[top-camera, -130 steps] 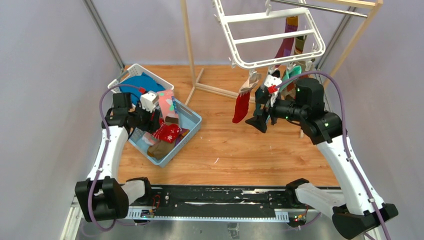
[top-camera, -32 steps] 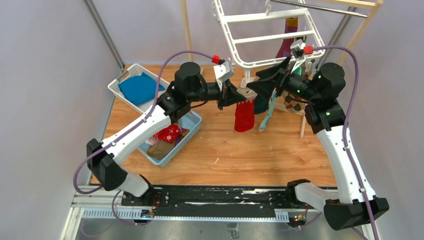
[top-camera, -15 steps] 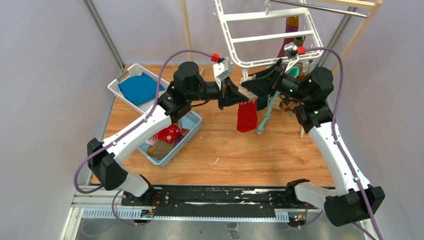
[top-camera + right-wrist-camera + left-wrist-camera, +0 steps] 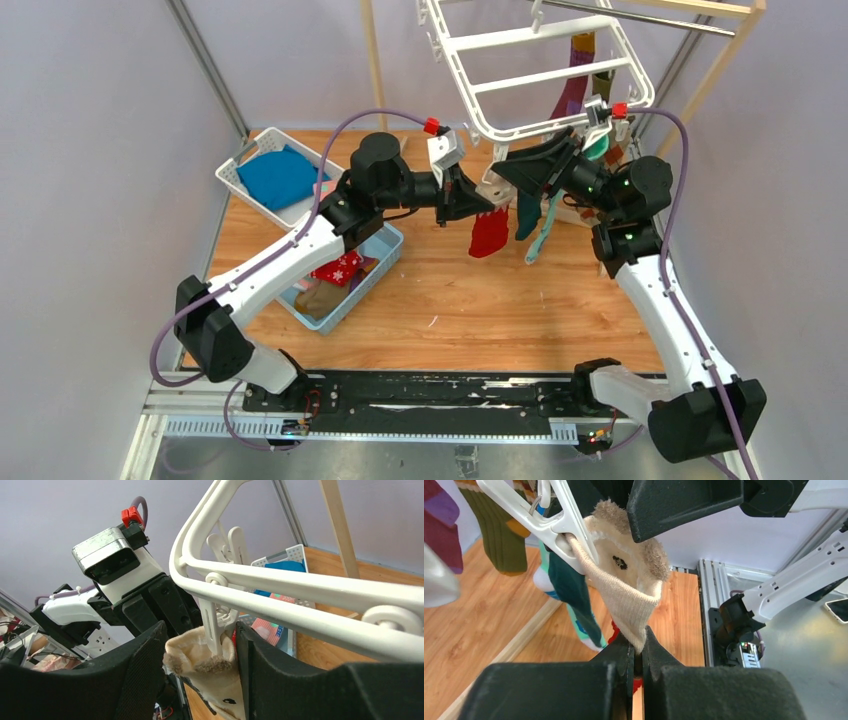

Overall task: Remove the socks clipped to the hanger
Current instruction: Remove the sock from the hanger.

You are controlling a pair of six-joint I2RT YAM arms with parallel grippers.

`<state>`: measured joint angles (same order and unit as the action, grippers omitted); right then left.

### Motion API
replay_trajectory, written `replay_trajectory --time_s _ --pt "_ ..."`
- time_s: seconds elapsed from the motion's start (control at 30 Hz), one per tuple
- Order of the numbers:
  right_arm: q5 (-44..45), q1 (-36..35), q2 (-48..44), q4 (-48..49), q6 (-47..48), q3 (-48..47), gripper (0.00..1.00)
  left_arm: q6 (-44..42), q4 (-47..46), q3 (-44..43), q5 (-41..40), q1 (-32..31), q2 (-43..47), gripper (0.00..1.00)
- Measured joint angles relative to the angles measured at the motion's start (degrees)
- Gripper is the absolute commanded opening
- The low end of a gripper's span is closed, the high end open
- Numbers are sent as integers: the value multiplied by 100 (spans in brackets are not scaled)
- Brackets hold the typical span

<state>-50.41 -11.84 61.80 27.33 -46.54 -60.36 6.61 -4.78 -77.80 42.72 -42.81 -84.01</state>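
Note:
The white hanger [image 4: 545,75] hangs tilted at the top, with several socks clipped along its right side. A sock with a beige fuzzy cuff [image 4: 624,587] and red foot [image 4: 489,236] hangs from a white clip [image 4: 556,525]. My left gripper [image 4: 638,647] is shut on the lower edge of that cuff. My right gripper [image 4: 200,652] is open, its black fingers [image 4: 142,667] on either side of the clip [image 4: 214,625] and the cuff [image 4: 197,667]. A teal sock [image 4: 527,212] hangs just right of them.
A blue basket [image 4: 384,258] holding several socks sits at the left, with a white basket [image 4: 243,160] with a blue cloth behind it. A wooden pole rack [image 4: 375,80] carries the hanger. Olive striped [image 4: 499,540] and purple [image 4: 572,90] socks hang behind.
The right gripper's jaws have narrowed around the clip and cuff. The hanger has shifted slightly to the right. The left gripper has shut on the sock.

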Motion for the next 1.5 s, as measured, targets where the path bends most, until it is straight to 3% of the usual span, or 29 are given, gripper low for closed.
replay_trajectory --time_s 0.47,0.6,0.73,1.13,1.33,1.5 --pt "52 2 79 726 -579 57 26 7 -120 -2 -35 0 7 0" --pt "55 46 116 811 -704 57 24 9 -122 -4 -44 0 2 0" --pt "57 68 142 898 -809 87 32 9 -140 -24 -50 0 -31 0" --pt "245 68 389 1827 -1305 358 43 33 -138 -24 -46 0 -74 0" --pt "409 66 321 1985 -1132 645 54 74 -133 -26 -22 0 -96 0" --pt "468 66 153 1858 -798 826 58 76 -129 -26 -22 0 -103 0"
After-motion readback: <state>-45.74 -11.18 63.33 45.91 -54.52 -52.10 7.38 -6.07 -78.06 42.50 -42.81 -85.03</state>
